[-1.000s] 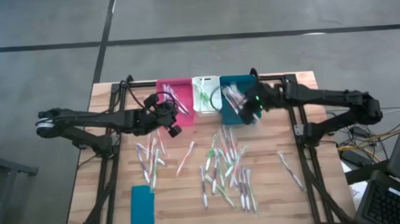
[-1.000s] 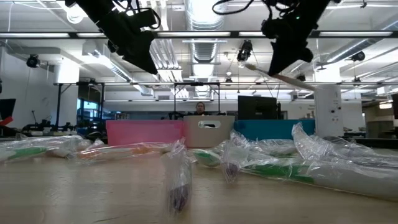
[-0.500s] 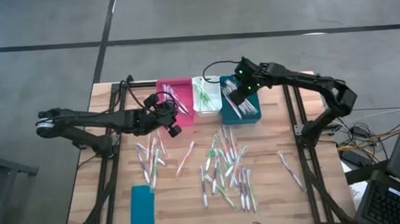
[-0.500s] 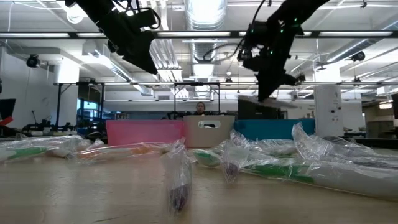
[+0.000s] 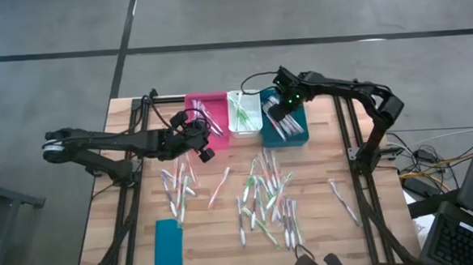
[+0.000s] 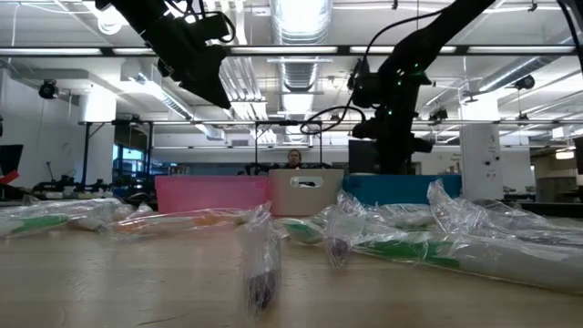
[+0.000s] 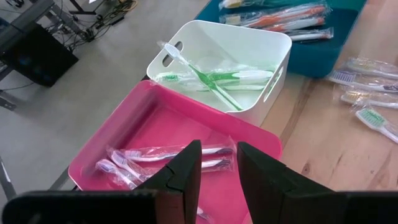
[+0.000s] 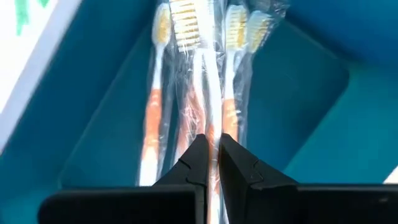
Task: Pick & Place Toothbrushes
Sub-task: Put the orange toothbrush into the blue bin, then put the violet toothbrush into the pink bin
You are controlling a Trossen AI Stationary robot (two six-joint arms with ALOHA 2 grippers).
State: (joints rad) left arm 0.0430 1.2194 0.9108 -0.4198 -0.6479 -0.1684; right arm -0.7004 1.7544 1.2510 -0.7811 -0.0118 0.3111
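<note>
Sorting is partway: I see toothbrushes (image 5: 264, 200) in all three bins at the table's far edge, dozens loose mid-table. My right gripper (image 8: 210, 163) is pinched on a wrapped orange brush (image 8: 200, 93) over the teal bin (image 8: 93, 112), bristles pointing away along the bin's length. Left gripper (image 7: 216, 169) hangs half-open, empty, over the pink bin (image 7: 161, 118).

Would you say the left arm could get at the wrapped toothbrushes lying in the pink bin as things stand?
Probably yes. The left gripper hangs just over the pink bin, jaws slightly apart, with the wrapped toothbrushes directly ahead and nothing covering them.
</note>
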